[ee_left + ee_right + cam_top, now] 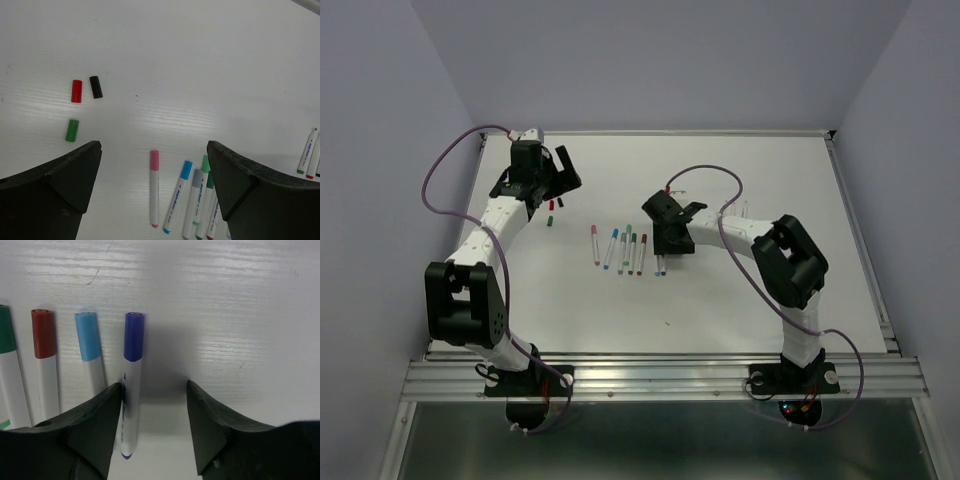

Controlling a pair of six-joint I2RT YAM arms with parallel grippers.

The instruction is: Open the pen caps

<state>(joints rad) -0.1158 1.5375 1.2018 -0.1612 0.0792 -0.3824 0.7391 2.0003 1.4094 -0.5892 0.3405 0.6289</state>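
Several white pens lie in a row mid-table, their caps on. My right gripper is down at the row's right end, open. The purple-capped pen lies between its fingers, against the left fingertip, with a wide gap to the right one. Its purple cap points away, beside light-blue and brown caps. My left gripper hangs open and holds nothing, above the pink-capped pen. Loose red, black and green caps lie beyond its left finger.
Three more pens lie apart at the far right of the left wrist view. The right arm's cable arches over the table behind its gripper. A raised rail edges the table on the right.
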